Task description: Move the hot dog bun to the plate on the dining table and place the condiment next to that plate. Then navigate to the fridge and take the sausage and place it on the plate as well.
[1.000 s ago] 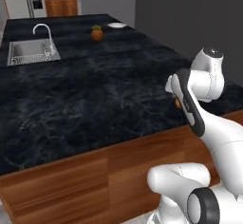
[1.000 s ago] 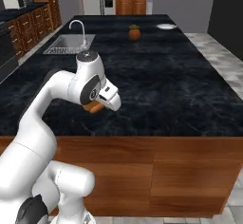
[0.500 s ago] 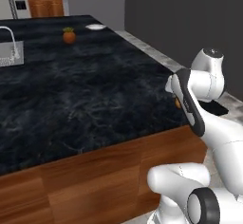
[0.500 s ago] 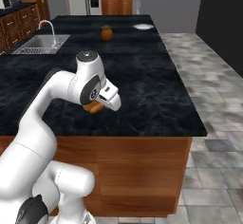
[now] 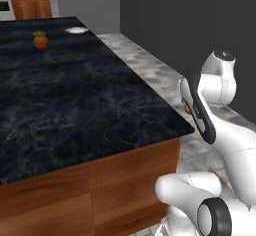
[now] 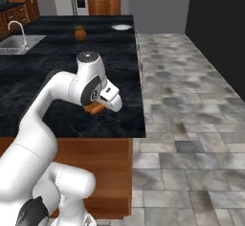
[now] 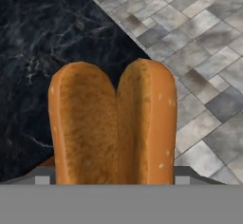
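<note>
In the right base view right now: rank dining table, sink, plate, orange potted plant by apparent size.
1. dining table
2. sink, cut by the frame edge
3. plate and orange potted plant: look alike in size; both far, so unranked.

An orange potted plant [image 6: 80, 32], perhaps, sits to the right of the steel sink [image 6: 14, 42].

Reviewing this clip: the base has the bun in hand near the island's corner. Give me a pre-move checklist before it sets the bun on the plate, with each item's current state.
1. Hot dog bun held in the gripper: ok; it sits between the jaws, both halves visible.
2. Plate in sight: ok, at the far end of the dining table.
3. Plate within reach: not ok, judging by the long stretch of table between.
4. Plate bare: cannot tell, too small.
5. Path over the table: ok, apart from the small orange potted plant near the plate.
</note>
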Robot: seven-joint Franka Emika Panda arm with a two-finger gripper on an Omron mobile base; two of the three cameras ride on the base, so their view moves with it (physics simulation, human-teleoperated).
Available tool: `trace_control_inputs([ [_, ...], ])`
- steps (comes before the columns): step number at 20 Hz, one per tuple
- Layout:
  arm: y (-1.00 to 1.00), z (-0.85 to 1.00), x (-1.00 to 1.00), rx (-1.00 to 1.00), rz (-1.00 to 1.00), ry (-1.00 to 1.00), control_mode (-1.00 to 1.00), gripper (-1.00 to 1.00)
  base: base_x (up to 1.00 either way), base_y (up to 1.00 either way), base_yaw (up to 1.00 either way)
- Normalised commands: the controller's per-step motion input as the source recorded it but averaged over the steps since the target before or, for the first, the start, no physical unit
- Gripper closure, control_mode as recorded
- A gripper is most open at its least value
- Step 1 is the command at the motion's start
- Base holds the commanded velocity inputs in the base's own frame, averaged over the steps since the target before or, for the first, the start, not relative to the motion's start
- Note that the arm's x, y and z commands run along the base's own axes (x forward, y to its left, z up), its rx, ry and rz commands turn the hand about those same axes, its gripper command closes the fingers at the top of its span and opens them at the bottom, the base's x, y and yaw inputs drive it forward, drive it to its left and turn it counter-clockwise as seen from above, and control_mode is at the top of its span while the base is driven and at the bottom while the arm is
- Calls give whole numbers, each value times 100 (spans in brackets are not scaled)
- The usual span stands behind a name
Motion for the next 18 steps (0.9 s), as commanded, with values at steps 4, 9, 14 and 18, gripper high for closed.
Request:
trace_control_inputs([
  [4,0,0,0,0,0,0,100,100,43,-100,2],
  [9,0,0,0,0,0,0,100,100,51,-100,8],
  [14,0,0,0,0,0,0,100,100,68,-100,19],
  [18,0,0,0,0,0,0,100,100,88,-100,31],
])
